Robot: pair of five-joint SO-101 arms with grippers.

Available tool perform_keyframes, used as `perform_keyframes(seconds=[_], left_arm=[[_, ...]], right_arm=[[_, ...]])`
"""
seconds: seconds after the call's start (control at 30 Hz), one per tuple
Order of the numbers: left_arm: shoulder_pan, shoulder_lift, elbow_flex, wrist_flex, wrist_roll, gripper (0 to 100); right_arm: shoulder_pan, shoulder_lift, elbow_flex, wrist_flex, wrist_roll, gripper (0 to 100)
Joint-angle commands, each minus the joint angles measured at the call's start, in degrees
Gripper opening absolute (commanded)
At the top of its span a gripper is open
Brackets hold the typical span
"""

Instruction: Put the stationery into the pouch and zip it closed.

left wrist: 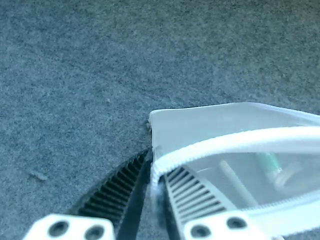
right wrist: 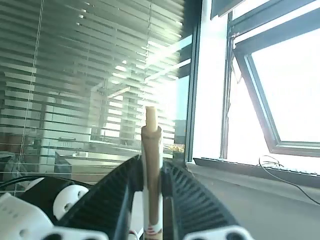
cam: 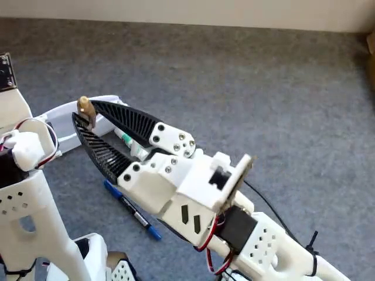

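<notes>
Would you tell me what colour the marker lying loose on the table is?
The marker is blue with a dark middle, clearest in the high view.

An office: slatted blinds (right wrist: pixel 75 60) over glass, tall tilt-open windows (right wrist: pixel 285 90), grey carpet (cam: pixel 263 88) underneath.

The pouch (cam: pixel 63 117) is over at the left side of the high view, mouth open, and a marker (cam: pixel 125 139) lies inside it. The pouch's end corner sits pinched between the fingers of the left gripper (left wrist: pixel 152 167), held up above the surface. From the near right, the right gripper (cam: pixel 85 117) stretches across above the pouch. Clamped at its tips stands a pen (cam: pixel 86 107), upright and poking up past the fingers, just over the pouch's rim. In front of the pouch, a second pen (cam: pixel 132 211) lies on the table, partly beneath the right gripper and outside the pouch.
</notes>
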Motion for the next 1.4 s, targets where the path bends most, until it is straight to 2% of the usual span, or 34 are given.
perform_keyframes(seconds=[0.0, 0.23, 0.43, 0.77, 0.9, 1.13, 1.37], left_arm=[[-0.13, -1.71, -0.22, -1.14, 0.53, 1], [-0.13, -1.71, -0.13, -1.05, 0.53, 1], [-0.13, -1.71, -0.13, -1.05, 0.53, 1], [-0.13, -1.71, -0.13, -1.05, 0.53, 1], [-0.13, -1.71, -0.13, -1.05, 0.53, 1], [-0.13, -1.71, -0.13, -1.05, 0.53, 1], [-0.13, -1.71, -0.13, -1.05, 0.53, 1]], right_arm=[[-0.48, 5.05, -0.48, -5.85, 1.14, 0.5], [2.33, 16.66, -0.22, -19.47, 1.41, 0.5], [6.46, 23.52, -0.57, -21.49, 1.41, 0.5], [6.37, 27.03, -0.57, -21.14, 1.49, 0.5], [6.11, 26.59, -1.01, -14.02, 1.49, 0.8], [6.11, 26.59, -4.09, -5.32, 1.05, 15.5], [6.11, 26.59, -4.0, -5.23, 1.05, 15.9]])
